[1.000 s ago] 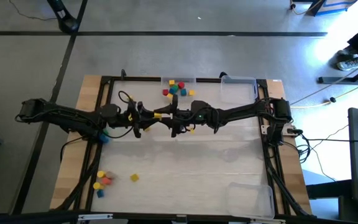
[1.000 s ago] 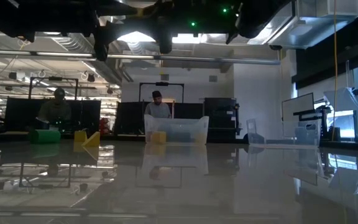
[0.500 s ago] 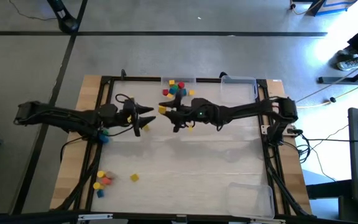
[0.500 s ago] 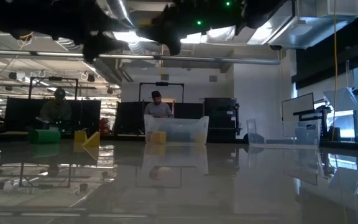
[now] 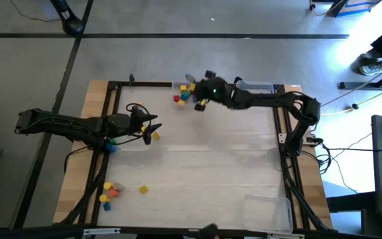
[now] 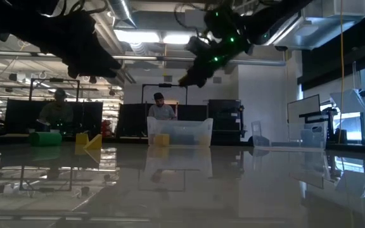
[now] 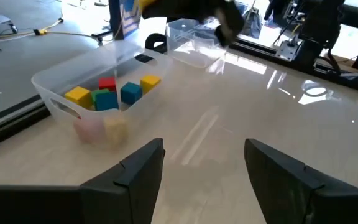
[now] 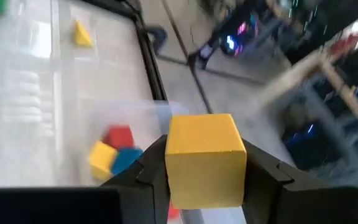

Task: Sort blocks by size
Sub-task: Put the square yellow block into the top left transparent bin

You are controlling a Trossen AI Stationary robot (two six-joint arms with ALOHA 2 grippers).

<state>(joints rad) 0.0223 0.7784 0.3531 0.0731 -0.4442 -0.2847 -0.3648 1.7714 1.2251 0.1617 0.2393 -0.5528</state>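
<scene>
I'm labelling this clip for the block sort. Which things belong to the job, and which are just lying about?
Job:
- yellow block held in the right gripper
- blocks in the far tray
- loose blocks at the near left corner
- left gripper, jaws open

Lying about:
- cables on the floor
- black stand

3 clear trays (image 5: 268,211) sit on the wooden table (image 5: 91,126) (2 people (image 6: 162,109) stand far behind).

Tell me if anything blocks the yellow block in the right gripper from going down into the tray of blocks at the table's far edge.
Nothing visible does. The right gripper is shut on the yellow block, above the clear tray. The tray is open-topped, with only other blocks inside. The left gripper waits open well off to the side.
</scene>
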